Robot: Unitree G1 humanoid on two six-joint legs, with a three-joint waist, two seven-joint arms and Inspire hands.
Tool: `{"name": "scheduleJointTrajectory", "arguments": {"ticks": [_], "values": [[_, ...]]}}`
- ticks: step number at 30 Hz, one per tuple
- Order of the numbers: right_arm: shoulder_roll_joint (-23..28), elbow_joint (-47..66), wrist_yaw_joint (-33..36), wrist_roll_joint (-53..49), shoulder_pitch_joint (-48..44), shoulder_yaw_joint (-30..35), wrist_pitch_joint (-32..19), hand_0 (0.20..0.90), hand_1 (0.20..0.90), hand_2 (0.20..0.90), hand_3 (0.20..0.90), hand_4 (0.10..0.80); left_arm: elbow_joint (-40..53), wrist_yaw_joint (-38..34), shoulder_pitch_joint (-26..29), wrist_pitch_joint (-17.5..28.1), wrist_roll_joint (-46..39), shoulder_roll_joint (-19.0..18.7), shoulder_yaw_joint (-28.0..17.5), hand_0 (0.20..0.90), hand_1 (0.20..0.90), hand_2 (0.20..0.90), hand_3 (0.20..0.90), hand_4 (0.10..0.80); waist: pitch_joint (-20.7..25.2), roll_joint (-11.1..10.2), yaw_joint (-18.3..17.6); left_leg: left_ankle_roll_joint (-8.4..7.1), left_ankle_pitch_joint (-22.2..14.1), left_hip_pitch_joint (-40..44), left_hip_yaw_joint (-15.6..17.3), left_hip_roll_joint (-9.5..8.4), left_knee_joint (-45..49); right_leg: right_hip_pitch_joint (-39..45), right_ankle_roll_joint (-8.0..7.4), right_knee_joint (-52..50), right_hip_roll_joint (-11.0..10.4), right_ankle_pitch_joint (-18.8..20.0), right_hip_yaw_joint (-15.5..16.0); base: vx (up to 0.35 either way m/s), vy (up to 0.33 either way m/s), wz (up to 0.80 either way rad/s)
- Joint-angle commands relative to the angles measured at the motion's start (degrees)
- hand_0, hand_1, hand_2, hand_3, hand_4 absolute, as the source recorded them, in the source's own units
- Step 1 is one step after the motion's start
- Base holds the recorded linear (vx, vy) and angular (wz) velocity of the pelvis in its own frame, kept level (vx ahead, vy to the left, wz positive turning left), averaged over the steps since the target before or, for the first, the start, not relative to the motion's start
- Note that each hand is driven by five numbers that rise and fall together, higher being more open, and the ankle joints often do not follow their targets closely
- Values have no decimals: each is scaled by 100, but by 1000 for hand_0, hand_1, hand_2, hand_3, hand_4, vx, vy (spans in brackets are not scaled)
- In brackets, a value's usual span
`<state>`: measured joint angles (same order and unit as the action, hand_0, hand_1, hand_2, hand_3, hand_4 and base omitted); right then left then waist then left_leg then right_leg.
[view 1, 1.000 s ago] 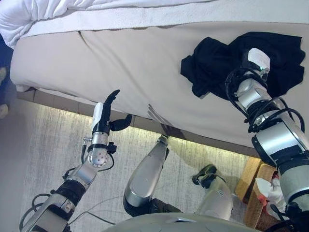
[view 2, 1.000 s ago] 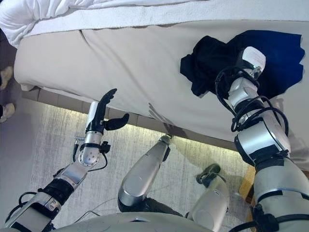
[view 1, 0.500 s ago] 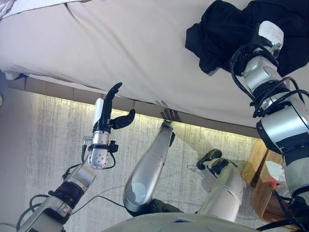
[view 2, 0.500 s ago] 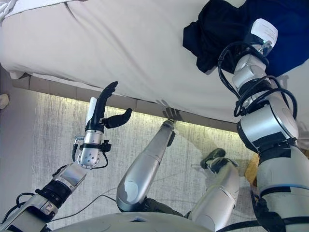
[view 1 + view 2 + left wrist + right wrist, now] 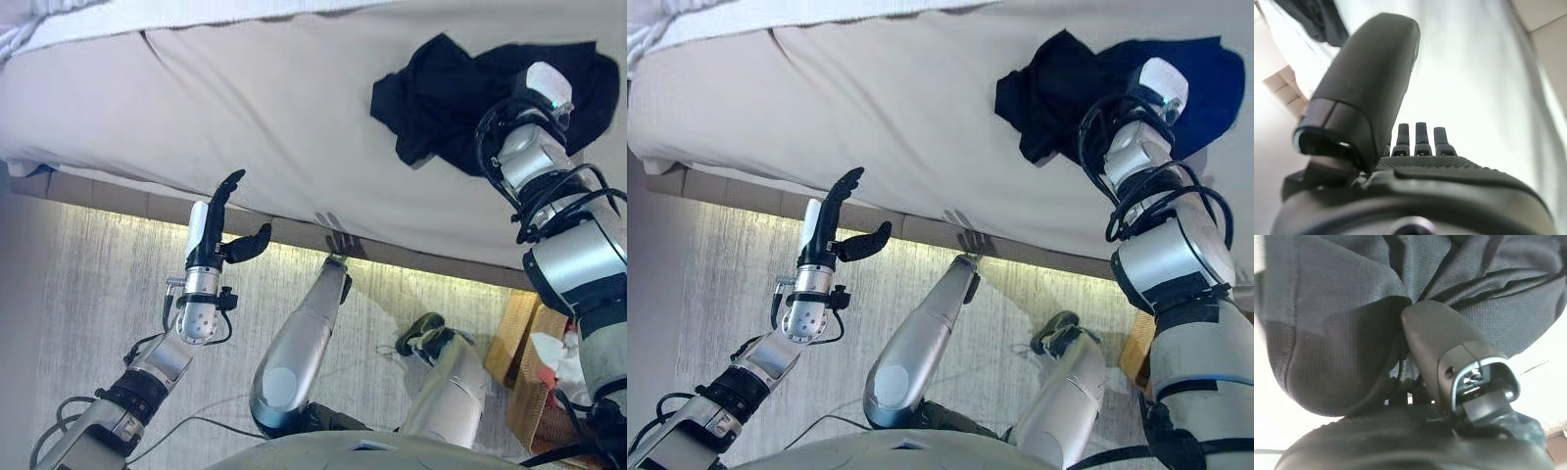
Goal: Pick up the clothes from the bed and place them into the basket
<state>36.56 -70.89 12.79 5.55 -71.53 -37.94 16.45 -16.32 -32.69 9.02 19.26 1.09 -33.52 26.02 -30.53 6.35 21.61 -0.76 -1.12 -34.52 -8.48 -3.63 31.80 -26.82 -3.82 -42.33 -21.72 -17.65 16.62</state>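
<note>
The crumpled black cloth garment (image 5: pixel 460 108) lies on the far right of the beige-sheeted bed (image 5: pixel 274 127); my right hand (image 5: pixel 1449 352) is buried in its folds, thumb pressing a bunched ridge, fingers closing on the cloth; I judge it light, limp, non-slip, best gathered mid-heap; my left hand (image 5: pixel 220 230) hovers spread, empty; the wicker basket (image 5: pixel 529 382) sits near right.

A home bedroom: a made bed (image 5: pixel 294 127); carpeted floor (image 5: pixel 88 284).
</note>
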Motion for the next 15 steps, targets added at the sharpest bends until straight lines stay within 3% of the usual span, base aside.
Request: {"name": "scheduleJointTrajectory", "arguments": {"ticks": [1, 5, 9, 10, 15], "values": [[402, 258, 228, 25, -475, -102, -172, 300, 300, 300, 200, 100, 357, -67, 72, 191, -127, -328, -626, 900, 900, 900, 900, 800, 74, -235, -54, 471, -855, 1004, 373, -3, -293, 631, 331, 389, 470, 509, 289, 15, -39, -32], [487, 328, 352, -19, -389, 39, -241, 300, 300, 300, 200, 100, 297, -15, 214, 47, -73, -297, -621, 900, 900, 900, 900, 800, 201, -448, -107, 359, -641, 1817, 467, 147, -1037, 1418, 208, 1194, 526, 775, 384, 39, -61, -12], [672, 791, 665, -151, -181, 195, -418, 300, 300, 300, 200, 100, 229, 180, 93, -199, -15, -230, -631, 900, 900, 900, 900, 800, 720, -676, -281, 220, -486, 2522, 649, 320, -1792, 2173, 115, 2299, 786, 1011, 345, 78, -22, -21], [756, 962, 714, -144, -131, 246, -432, 300, 300, 300, 200, 100, 190, 269, 54, -324, -1, -193, -605, 900, 900, 900, 900, 800, 912, -713, -351, 204, -318, 2671, 720, 358, -2035, 2351, 130, 2638, 841, 1194, 374, 84, 60, -26], [1152, 1443, 738, -138, 81, 420, -638, 300, 300, 300, 200, 100, 4, 460, -155, -521, -12, -118, -598, 900, 900, 900, 900, 800, 1492, -768, -611, 109, -188, 3218, 942, 475, -2579, 2846, 27, 3288, 952, 1416, 233, 65, 63, -17]]}}
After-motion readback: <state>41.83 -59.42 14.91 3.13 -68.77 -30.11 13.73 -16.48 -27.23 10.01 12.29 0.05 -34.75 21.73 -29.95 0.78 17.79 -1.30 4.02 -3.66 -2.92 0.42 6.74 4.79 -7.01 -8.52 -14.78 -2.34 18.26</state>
